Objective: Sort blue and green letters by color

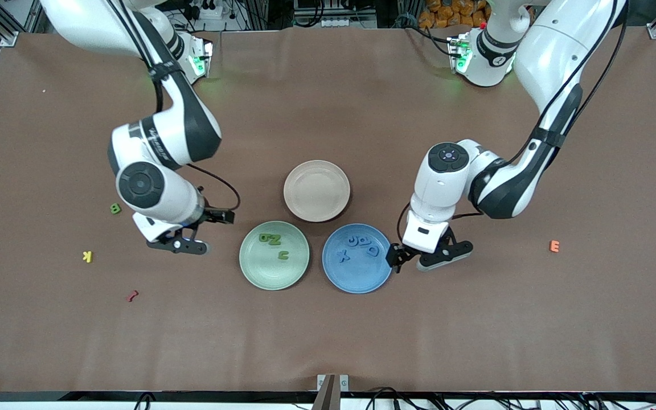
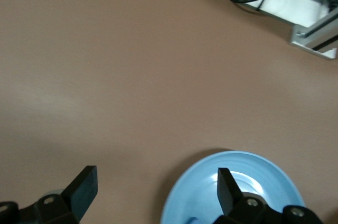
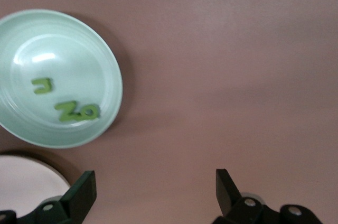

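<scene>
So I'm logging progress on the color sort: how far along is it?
Mostly done. The blue plate holds four blue letters, and the green plate holds three green letters. Nothing is in hand: the left gripper beside the blue plate and the right gripper beside the green plate are both open. Left: the green B on the table toward the right arm's end.

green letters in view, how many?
4. Three lie in the green plate: two touching and one apart. A green B sits on the table toward the right arm's end. None seem hidden.
</scene>
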`<state>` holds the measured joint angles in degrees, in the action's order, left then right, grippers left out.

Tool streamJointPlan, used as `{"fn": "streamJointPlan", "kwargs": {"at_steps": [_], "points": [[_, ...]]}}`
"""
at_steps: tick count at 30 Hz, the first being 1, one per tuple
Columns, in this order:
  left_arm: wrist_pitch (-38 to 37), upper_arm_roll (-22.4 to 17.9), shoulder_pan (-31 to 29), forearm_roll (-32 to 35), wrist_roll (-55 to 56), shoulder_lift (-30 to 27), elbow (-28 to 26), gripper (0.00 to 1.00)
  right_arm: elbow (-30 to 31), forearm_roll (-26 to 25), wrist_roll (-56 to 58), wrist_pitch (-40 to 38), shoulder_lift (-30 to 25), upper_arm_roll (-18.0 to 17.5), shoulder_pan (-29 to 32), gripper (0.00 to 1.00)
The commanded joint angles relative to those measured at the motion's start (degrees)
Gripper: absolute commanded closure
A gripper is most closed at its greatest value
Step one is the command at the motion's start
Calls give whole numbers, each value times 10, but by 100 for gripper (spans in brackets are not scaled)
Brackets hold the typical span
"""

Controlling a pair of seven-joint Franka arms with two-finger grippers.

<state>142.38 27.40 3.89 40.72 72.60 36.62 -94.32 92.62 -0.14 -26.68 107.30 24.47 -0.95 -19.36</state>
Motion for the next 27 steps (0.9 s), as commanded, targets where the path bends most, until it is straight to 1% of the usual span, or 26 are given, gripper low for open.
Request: {"fn": "streamJointPlan", "kwargs": {"at_steps": [1, 5, 8, 12, 14, 19, 24, 27], "points": [[-47, 6, -2, 6, -20, -23, -12, 0, 102, 0, 86, 19, -80, -3, 29, 0], [-83, 13, -2, 3, -26, -31, -10, 0, 136, -5, 163, 19, -110, -3, 60, 0], [-96, 19, -2, -17, -42, -34, -7, 0, 171, -10, 203, 23, -136, -1, 77, 0], [-96, 19, -2, -49, -75, -30, 7, 0, 220, -45, 235, 42, -171, -1, 92, 0], [-96, 19, 1, -65, -83, -26, 18, 0, 240, -50, 250, 55, -182, -1, 103, 0], [-96, 20, 9, -99, -90, -21, 27, 0, 290, -50, 337, 106, -198, -1, 152, 0], [-96, 20, 9, -105, -91, -14, 35, 0, 337, -50, 408, 164, -202, -1, 194, 0], [-96, 20, 9, -105, -91, -13, 35, 0, 360, -50, 470, 210, -195, -1, 236, 0]]}}
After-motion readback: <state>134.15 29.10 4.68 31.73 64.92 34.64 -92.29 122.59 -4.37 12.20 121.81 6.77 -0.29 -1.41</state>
